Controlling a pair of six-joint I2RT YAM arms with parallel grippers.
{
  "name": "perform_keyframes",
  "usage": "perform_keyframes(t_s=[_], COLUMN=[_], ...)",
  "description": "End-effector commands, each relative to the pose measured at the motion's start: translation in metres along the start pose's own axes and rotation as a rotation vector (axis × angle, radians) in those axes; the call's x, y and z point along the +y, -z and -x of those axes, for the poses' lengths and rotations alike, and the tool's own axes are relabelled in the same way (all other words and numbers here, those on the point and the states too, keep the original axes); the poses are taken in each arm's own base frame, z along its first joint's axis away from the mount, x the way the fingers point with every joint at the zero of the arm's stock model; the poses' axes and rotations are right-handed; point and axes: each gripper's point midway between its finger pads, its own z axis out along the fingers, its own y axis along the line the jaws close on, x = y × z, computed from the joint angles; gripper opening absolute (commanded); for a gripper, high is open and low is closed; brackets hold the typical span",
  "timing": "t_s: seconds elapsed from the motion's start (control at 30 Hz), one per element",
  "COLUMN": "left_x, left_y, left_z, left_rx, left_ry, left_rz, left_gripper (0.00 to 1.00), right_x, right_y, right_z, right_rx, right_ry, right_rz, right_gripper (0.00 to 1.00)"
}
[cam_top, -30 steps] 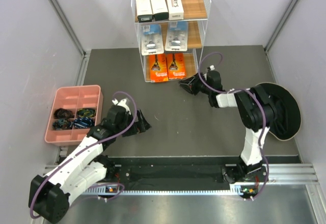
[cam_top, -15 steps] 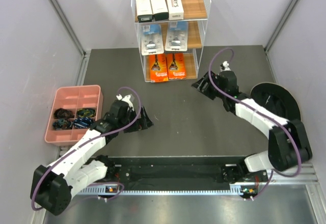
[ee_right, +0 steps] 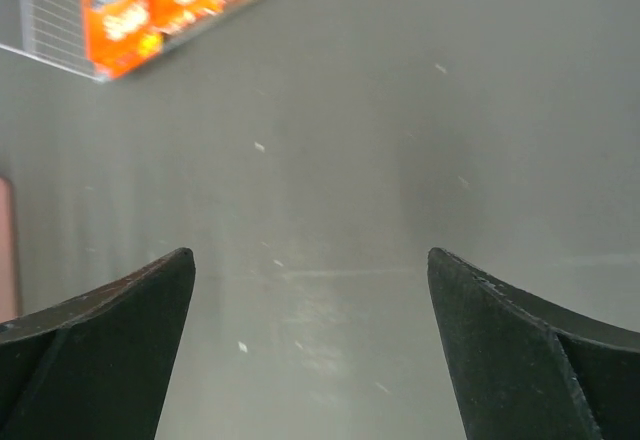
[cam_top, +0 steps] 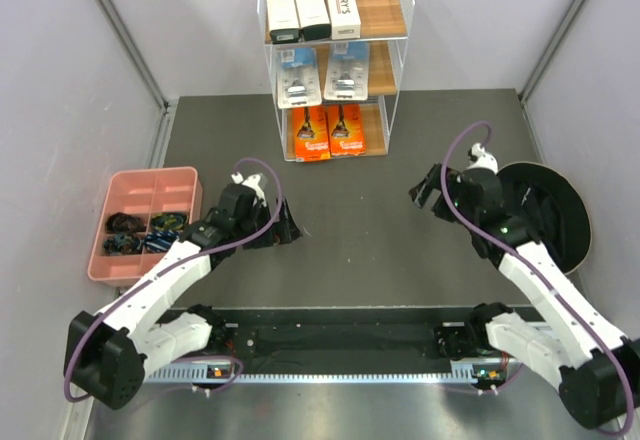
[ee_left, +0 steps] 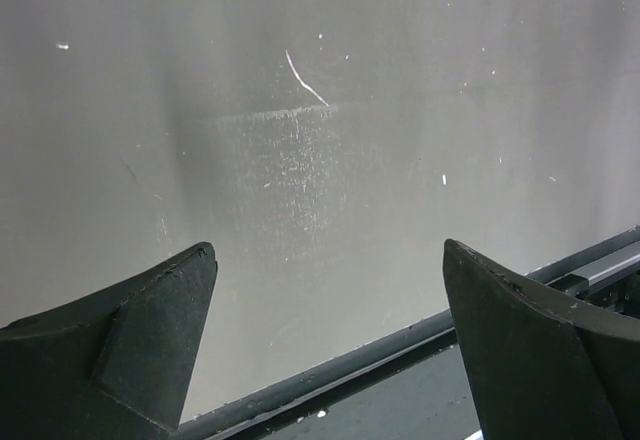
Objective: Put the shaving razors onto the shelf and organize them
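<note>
The shaving razors [cam_top: 346, 70] are all shown on the shelf [cam_top: 383, 10], well beyond and between both grippers: three white boxes [cam_top: 311, 8] on top, one lettered HARRY'S, two blue blister packs [cam_top: 297, 73] on the middle tier and two orange cards [cam_top: 310, 133] lowest. The left gripper [cam_top: 283, 228] and right gripper [cam_top: 425, 192] are seen spread wide and empty above the table [cam_top: 360, 230].

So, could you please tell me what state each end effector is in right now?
Left end effector: open, holding nothing.
Right end effector: open, holding nothing.
</note>
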Motion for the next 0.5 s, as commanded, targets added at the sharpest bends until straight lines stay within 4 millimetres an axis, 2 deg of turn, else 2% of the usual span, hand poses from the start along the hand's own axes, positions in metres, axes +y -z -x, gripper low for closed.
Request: perform_keyframes(t_s=[0.0, 0.2, 0.3, 0.47], left_x=[-0.009, -0.007, -0.008, -0.008], left_y=[0.005, 0.006, 0.008, 0.010], left_z=[0.018, 0.023, 0.025, 0.034], left_rx=[-0.041, -0.069, -0.083, -0.138], left_ry=[-0.029, -0.030, -0.032, -0.034], left_rz=[-0.013, -0.004, -0.011, -0.005], left_gripper=[0.99, 0.99, 0.99, 0.99], right_x=[-0.036, -0.056, -0.066, -0.066], right_y=[0.024, 0.047, 0.049, 0.042], right_z=[-0.020, -0.027, -0.031, -0.026], right_rx=[0.028, -0.007, -0.020, -0.066], right_ry=[0.053, 0.048, 0.042, 0.059], right_rz=[-0.116, -0.160, -0.187, -0.171], right_gripper=[0.99, 0.99, 0.99, 0.99])
